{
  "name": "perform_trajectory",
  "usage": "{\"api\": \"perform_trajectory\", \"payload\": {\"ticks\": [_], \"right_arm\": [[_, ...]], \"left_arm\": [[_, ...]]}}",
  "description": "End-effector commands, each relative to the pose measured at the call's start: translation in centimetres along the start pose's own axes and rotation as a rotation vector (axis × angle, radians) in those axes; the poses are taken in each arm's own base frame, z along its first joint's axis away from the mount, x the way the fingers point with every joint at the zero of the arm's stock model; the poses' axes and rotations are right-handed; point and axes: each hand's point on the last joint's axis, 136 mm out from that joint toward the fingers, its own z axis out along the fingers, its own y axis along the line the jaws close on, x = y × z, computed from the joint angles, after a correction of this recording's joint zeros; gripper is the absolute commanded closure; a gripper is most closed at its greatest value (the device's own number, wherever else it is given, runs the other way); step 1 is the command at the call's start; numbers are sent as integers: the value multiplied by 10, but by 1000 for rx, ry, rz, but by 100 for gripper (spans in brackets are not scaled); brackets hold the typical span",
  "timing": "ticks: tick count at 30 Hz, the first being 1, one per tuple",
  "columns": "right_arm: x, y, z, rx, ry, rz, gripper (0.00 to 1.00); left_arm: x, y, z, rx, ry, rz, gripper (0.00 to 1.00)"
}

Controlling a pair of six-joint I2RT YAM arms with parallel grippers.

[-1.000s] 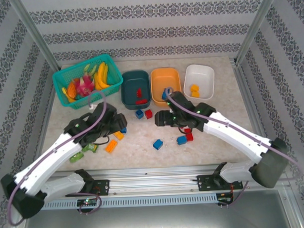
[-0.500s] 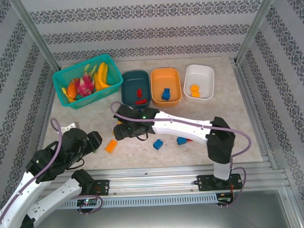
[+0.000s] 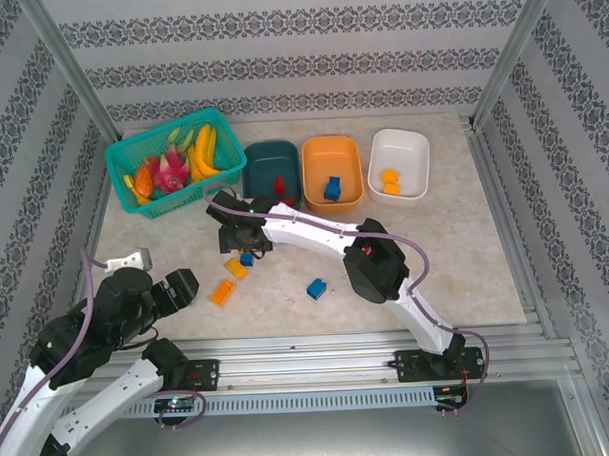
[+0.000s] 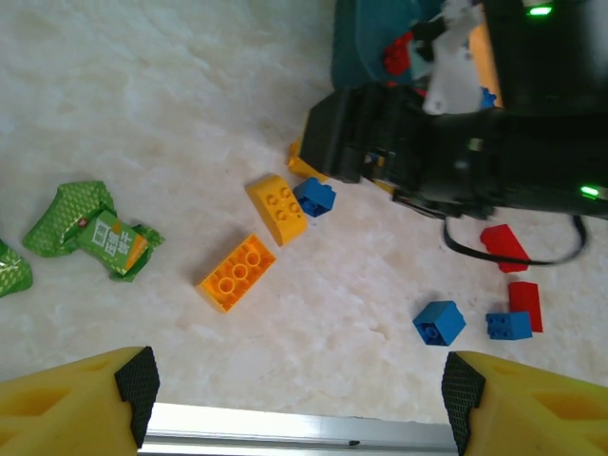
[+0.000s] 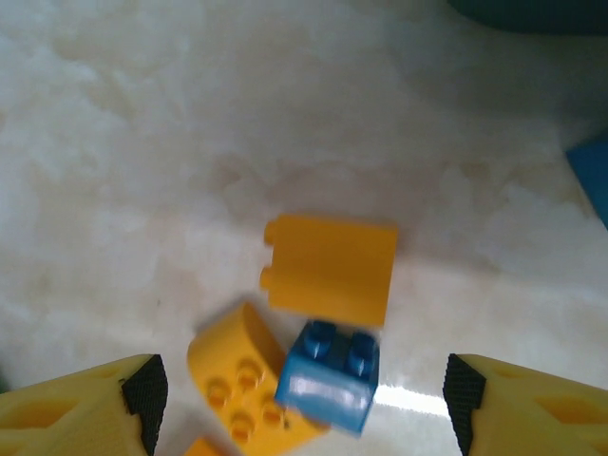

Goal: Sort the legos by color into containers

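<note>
Right hand [image 3: 235,235], fingers spread wide, hangs directly over a blue lego [image 5: 328,375] left of the tabletop's middle, touching two yellow legos [image 5: 331,271], far nearer to it than the left hand [image 4: 299,389], likewise wide and empty, by the near-left corner.

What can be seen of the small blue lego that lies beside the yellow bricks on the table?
The blue lego is a small, glossy plastic brick; two round studs show on top. It lies slightly tilted on the table, in no container. It seems to touch a studded yellow brick; a second yellow brick, on its side, adjoins it. The open right gripper hangs over it, not holding it.
</note>
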Motion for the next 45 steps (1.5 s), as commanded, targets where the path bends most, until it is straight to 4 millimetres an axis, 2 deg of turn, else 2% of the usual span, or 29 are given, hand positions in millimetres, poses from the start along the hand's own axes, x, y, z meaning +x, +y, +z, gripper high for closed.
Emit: {"api": "perform_trajectory", "payload": {"ticks": [1, 3, 5, 11, 14, 16, 18, 21, 23, 25, 27, 29, 32, 34, 37, 40, 43, 45], "right_arm": [[-4, 0, 16, 16, 17, 14, 21], [-5, 1, 26, 13, 32, 12, 22], [-4, -5, 33, 49, 49, 21, 23], [0, -23, 48, 102, 81, 59, 35], [-4, -22, 49, 94, 76, 58, 46], [-6, -21, 46, 88, 71, 55, 57], [-11, -18, 35, 78, 53, 45, 65], [-27, -14, 5, 61, -13, 10, 72], [-41, -16, -26, 56, -74, -13, 74], [-54, -27, -59, 56, -128, -19, 74], [-65, -49, -88, 65, -166, -6, 75], [-77, -80, -118, 70, -204, 24, 75], [-87, -141, -152, 108, -239, 77, 75], [-92, -191, -168, 148, -252, 134, 75], [-98, -261, -180, 186, -257, 251, 75], [-105, -318, -182, 218, -260, 370, 74], [-113, -364, -168, 245, -232, 484, 74], [-120, -384, -156, 244, -209, 566, 74]], "left_arm": [[1, 4, -11, 3, 4, 33, 19], [1, 6, -13, -2, 4, 38, 19], [1, 7, -14, -6, 4, 38, 19], [-2, 6, -15, 3, -12, 28, 20], [-3, 3, -14, 10, -13, 25, 20], [-4, 1, -13, 15, -16, 23, 20], [-5, -2, -11, 24, -15, 23, 20], [-7, -15, -7, 65, -8, 37, 21], [-9, -32, -1, 105, 6, 55, 21], [-13, -55, 8, 156, 27, 78, 21], [-17, -79, 20, 201, 51, 96, 21], [-22, -104, 33, 242, 69, 113, 21], [-29, -142, 59, 291, 105, 137, 21], [-31, -168, 78, 315, 128, 161, 21], [-31, -201, 105, 343, 155, 191, 21], [-29, -230, 131, 376, 185, 203, 21], [-22, -256, 158, 389, 223, 226, 21], [-18, -271, 175, 395, 249, 230, 21]]}}
